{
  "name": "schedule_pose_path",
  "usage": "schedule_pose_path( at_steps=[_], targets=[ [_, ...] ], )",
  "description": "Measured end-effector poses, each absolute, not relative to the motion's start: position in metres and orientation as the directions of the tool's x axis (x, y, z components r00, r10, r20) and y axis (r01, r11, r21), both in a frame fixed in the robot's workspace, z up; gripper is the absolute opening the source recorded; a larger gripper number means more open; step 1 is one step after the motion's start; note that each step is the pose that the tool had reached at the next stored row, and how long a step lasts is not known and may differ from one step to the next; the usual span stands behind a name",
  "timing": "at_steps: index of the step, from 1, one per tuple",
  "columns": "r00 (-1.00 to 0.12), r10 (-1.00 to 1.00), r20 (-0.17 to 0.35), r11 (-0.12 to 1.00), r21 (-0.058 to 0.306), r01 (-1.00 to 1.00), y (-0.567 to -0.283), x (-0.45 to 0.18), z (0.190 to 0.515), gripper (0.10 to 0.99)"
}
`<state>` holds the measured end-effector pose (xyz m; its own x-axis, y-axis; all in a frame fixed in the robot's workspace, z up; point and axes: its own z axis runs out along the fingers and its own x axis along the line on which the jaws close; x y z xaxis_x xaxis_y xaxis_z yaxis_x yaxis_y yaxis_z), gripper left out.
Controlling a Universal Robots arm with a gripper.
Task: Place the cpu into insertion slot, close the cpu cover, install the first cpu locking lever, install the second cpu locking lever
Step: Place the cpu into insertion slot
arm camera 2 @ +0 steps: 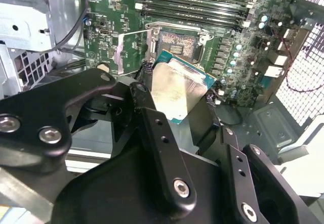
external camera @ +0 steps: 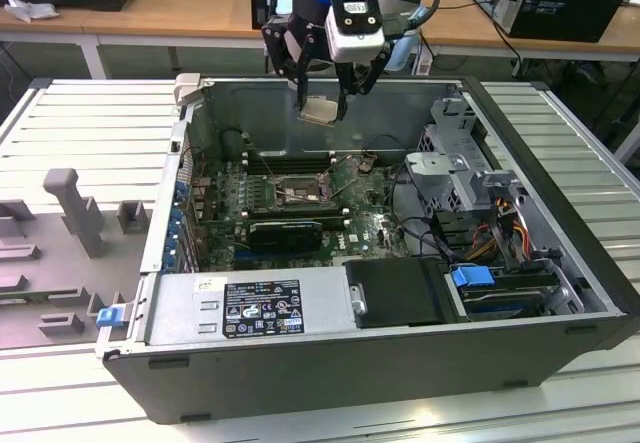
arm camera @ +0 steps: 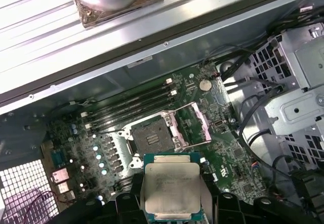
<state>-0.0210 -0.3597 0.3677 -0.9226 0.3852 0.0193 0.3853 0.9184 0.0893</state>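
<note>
Gripper (external camera: 320,106) is pinching the cpu (external camera: 320,113) by opposite edges, hanging well above the insertion slot (external camera: 293,194) inside the open case (external camera: 400,363). The cpu cover (arm camera: 195,124) is standing flipped open just beside the slot, on the exterior view's right. My call: the chip needs keeping level and squared to the socket rim. The memory slots (external camera: 290,160) are crowding the slot's far edge, and the room straight down is looking open

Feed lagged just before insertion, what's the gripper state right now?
The gripper: closed on the cpu, holding it in the air over the motherboard, not yet in the insertion slot.
</note>
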Motion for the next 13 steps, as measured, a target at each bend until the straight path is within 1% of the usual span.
schedule_pose_path(
  at_steps=[13],
  targets=[
    [-0.884,0.467,0.019,0.88,0.089,0.467,-0.3597,-0.021,0.3676,0.525]
  ],
)
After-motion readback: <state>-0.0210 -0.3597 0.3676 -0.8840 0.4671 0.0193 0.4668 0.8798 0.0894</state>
